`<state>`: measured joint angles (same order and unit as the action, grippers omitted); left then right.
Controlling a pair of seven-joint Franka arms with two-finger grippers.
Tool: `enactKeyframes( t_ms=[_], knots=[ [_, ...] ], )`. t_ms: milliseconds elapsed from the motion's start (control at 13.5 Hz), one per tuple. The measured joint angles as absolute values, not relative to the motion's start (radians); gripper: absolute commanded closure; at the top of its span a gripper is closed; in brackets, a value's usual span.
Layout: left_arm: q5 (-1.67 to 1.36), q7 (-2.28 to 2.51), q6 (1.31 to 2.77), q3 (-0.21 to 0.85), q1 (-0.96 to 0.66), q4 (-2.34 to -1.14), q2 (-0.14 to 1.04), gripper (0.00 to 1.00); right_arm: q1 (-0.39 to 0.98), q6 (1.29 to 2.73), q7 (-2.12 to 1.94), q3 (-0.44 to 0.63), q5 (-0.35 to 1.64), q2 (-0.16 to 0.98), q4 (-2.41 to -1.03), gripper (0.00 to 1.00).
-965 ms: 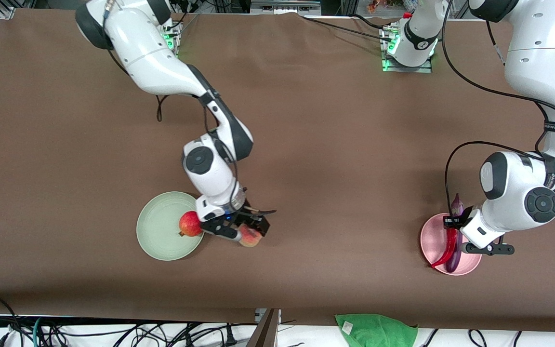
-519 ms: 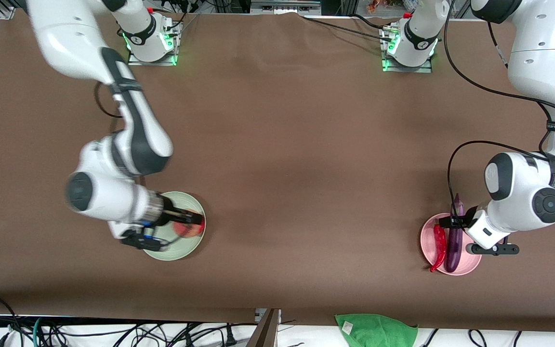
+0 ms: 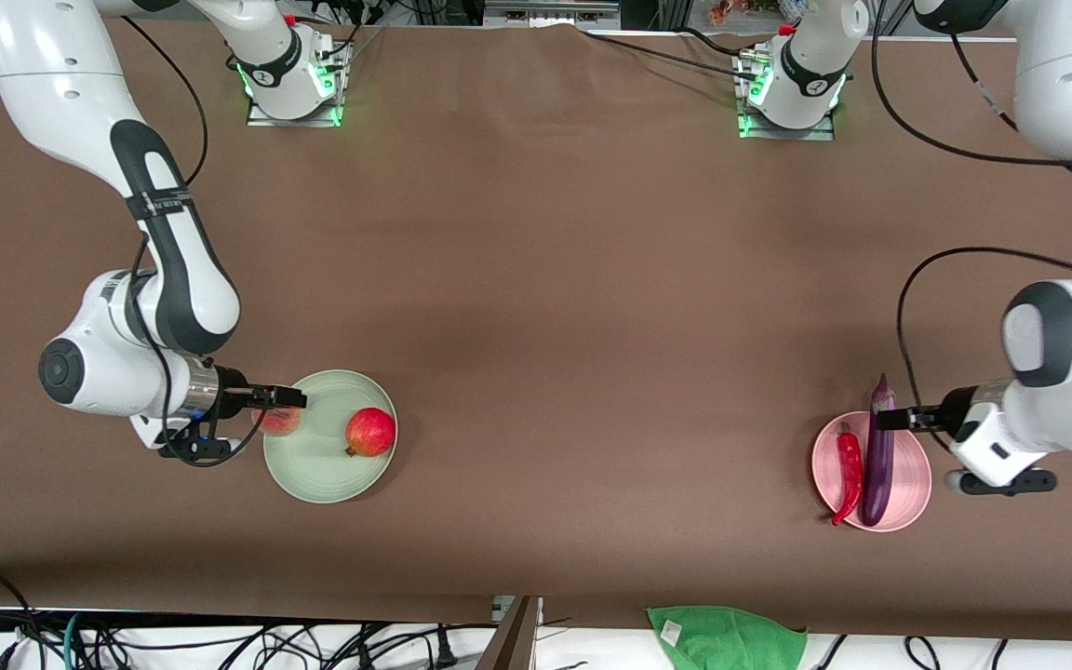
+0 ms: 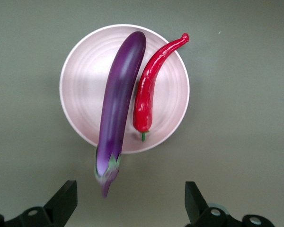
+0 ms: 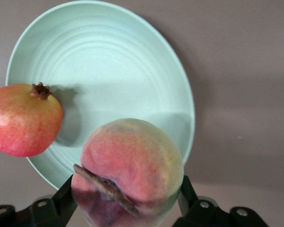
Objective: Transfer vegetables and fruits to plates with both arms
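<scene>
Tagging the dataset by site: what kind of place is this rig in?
Most likely a robotics lab bench, not a kitchen. Two arm bases are bolted to a table under a plain brown cover, loose cables trail along its edge, and the pomegranate and eggplant look like props.

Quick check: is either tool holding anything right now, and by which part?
Right tool grips the peach across its round sides, over the green plate. Left tool is open, holding nothing, above the pink plate.

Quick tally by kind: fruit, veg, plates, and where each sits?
Fruits: 2, pomegranate on the green plate, peach in the right pincer over its rim.
Vegetables: 2, eggplant and chili, on the pink plate.
Plates: 2.
Total: 6.
</scene>
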<state>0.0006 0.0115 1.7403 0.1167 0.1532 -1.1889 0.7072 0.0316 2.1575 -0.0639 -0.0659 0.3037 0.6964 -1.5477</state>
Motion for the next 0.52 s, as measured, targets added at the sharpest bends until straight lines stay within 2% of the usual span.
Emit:
enactKeyframes(
  t_ms=[223, 519],
  knots=[
    [0.001, 0.017, 1.613, 0.078, 0.116, -1.142, 0.627, 0.00, 0.043, 2.131, -0.023, -0.072, 0.314, 0.668, -1.533, 0.00],
    [0.001, 0.019, 1.488, 0.048, 0.103, -1.131, 0.468, 0.00, 0.051, 1.985, 0.049, -0.074, 0.272, 0.551, -1.513, 0.00]
  ],
)
